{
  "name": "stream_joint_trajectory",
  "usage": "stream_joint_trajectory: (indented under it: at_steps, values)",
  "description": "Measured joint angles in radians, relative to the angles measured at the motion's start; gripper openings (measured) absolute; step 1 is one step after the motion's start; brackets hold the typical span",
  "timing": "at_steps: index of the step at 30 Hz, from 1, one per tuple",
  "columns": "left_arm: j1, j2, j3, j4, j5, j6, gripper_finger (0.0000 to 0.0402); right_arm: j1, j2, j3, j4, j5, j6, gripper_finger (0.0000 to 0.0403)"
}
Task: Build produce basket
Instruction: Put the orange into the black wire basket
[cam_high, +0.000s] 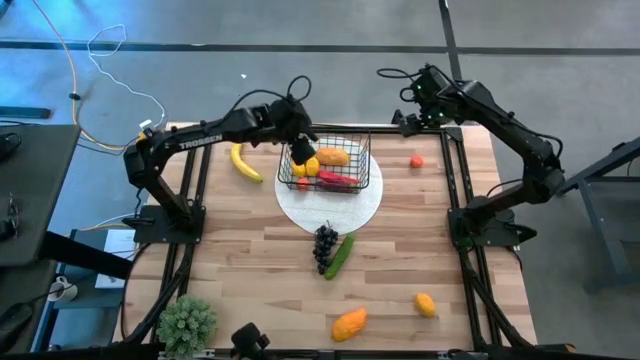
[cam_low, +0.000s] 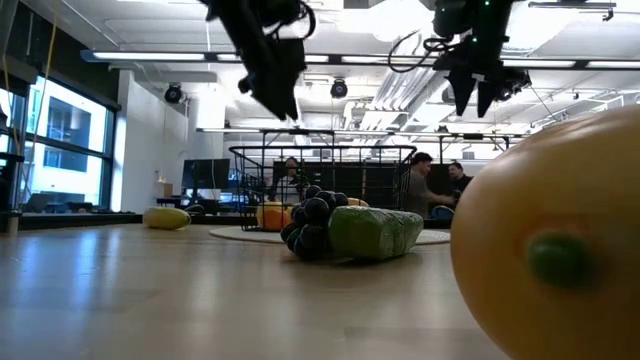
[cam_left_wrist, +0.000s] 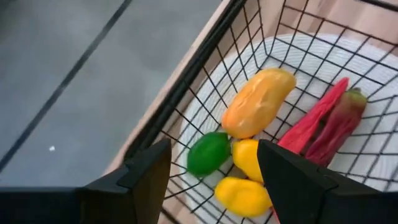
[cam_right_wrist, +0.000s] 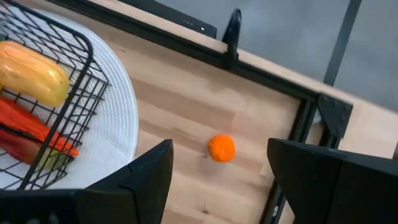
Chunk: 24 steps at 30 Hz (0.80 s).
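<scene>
Left jaws open, nothing held; we hover over the basket, at its left end, above the lime and lemons lying inside. Right jaws also open and empty, up near the far right of the counter, behind the small orange-red fruit. Basket sits on the white plate, already holding a mango and red chilli. Still loose: banana just left of the plate, grapes and cucumber touching below it. Our call: lift the left arm straight up clear of the wire rim before swinging to the banana; let the right come down toward the front onto its fruit.
</scene>
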Motion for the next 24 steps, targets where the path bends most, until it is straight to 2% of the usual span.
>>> stream_joint_trajectory:
  at_steps: [9, 24]
  values:
    - [0.005, -0.002, 0.154, -0.163, 0.0, 0.061, 0.0229, 0.0, -0.059, -0.19, 0.034, -0.003, 0.107, 0.0243]
    - [0.057, -0.002, 0.169, -0.262, 0.004, 0.034, 0.0229, -0.053, -0.068, -0.489, 0.408, -0.029, 0.242, 0.0243]
